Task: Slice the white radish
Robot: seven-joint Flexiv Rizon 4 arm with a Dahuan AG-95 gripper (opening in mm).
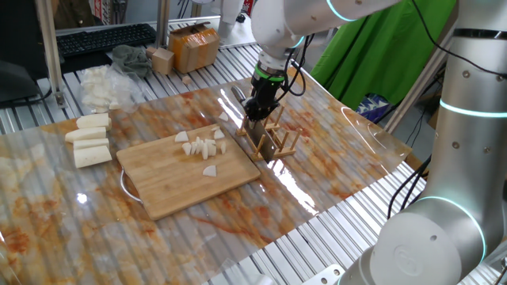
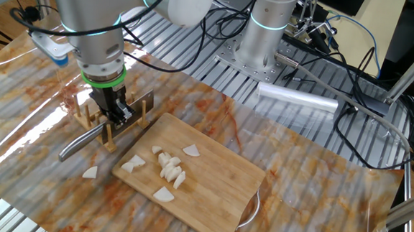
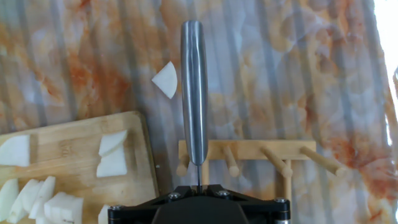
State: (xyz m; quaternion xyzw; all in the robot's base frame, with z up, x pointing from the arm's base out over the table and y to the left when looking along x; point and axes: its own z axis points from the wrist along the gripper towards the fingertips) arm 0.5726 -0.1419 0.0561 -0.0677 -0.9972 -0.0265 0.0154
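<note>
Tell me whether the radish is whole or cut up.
Cut up: the white radish lies as several small pieces on the cutting board, one stray piece off it.

Robot lab, not kitchen: aluminium-slat bench [image 1: 317, 237] under arm; keyboard [image 1: 107, 38] and cardboard box [image 1: 194, 46] beyond gripper [image 1: 258, 111]; cable tangle [image 2: 340, 59] behind arm base [image 2: 266, 33].

You have a wooden cutting board [image 1: 190, 176], matt, grain visible; a wooden peg rack [image 3: 249, 155]; a knife handle [image 3: 194, 87] of smooth brushed metal; glossy marbled sheeting [image 1: 333, 142] over a ribbed metal table [image 2: 196, 50].
</note>
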